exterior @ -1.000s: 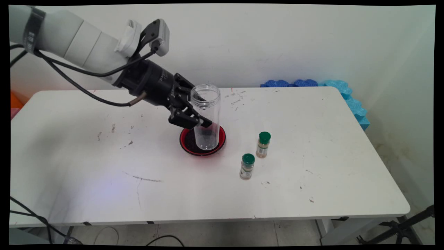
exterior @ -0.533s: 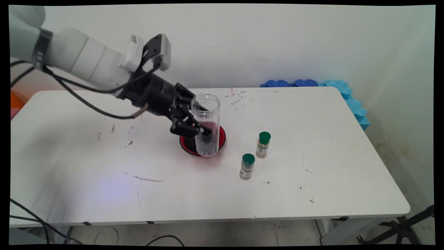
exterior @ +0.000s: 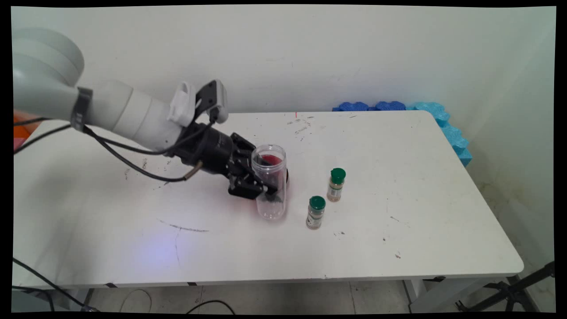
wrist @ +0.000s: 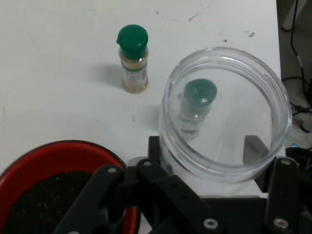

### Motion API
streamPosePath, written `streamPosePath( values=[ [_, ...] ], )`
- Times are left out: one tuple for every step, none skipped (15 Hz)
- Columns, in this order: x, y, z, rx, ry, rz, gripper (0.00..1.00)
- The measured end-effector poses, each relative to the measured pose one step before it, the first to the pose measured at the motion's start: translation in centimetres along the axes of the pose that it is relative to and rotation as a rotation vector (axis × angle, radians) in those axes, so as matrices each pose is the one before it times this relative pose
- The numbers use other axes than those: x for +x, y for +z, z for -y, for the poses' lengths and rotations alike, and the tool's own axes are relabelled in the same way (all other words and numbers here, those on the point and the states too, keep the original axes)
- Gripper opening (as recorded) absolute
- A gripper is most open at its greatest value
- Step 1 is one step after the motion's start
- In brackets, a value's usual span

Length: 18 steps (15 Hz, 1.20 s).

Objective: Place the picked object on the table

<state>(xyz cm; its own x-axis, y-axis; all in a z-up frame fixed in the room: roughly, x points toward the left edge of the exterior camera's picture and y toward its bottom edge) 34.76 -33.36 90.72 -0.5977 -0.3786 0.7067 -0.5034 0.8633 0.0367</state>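
The black two-finger gripper (exterior: pixel 266 191) has its jaws clamped on a clear open-topped plastic jar (exterior: pixel 270 180), upright near the white counter's (exterior: pixel 398 230) middle, wide bare counter around. 2 green-capped spice bottles (exterior: pixel 315 212) (exterior: pixel 336 184) stand just right. The hand view shows the red bowl's (wrist: pixel 53 161) dark contents.

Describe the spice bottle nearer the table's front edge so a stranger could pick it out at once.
On the white table, look right of the clear jar held in the pincer. Two small green-capped spice bottles stand there, apart from each other. The one meant is closer to the front edge and to the jar; its twin stands farther back and to the right.
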Motion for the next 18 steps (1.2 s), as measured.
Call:
streamPosePath(
  values=[
    [-0.352,0.406,-0.103,-0.00112,-0.00601,0.00007,0.0],
    [-0.217,0.262,-0.056,-0.00045,-0.00397,-0.00007,0.0],
    [-0.219,0.265,-0.042,0.00005,-0.00561,-0.0002,0.0],
    [-0.319,0.373,-0.051,0.00039,-0.0086,-0.00028,0.0],
    [-0.36,0.432,-0.068,-0.00016,-0.00976,0.00044,0.0],
    [-0.314,0.345,-0.053,0.00018,-0.00905,0.00103,0.0],
    [-0.35,0.385,-0.056,-0.00014,-0.01033,0.00178,0.0],
    [-0.321,0.339,-0.052,-0.00023,-0.00958,0.00063,0.0],
    [-0.254,0.272,-0.025,-0.00025,-0.00826,0.00071,0.0],
    [-0.269,0.288,-0.033,-0.00059,-0.00865,0.0006,0.0],
    [-0.228,0.254,-0.014,-0.0002,-0.00793,0.00018,0.0],
    [-0.173,0.198,-0.006,-0.00026,-0.00666,-0.00007,0.0],
    [-0.171,0.208,-0.005,-0.00052,-0.00736,-0.00054,0.0],
    [-0.141,0.186,0.011,-0.00038,-0.00677,-0.00075,0.0],
    [-0.103,0.149,0.019,-0.00064,-0.00506,-0.00098,0.0],
    [-0.063,0.092,0.014,-0.00035,-0.00309,-0.00072,0.0],
    [-0.078,0.119,0.031,-0.00009,-0.004,-0.00148,0.0],
    [-0.088,0.128,0.045,-0.00041,-0.00395,-0.0014,1.0]
  ],
)
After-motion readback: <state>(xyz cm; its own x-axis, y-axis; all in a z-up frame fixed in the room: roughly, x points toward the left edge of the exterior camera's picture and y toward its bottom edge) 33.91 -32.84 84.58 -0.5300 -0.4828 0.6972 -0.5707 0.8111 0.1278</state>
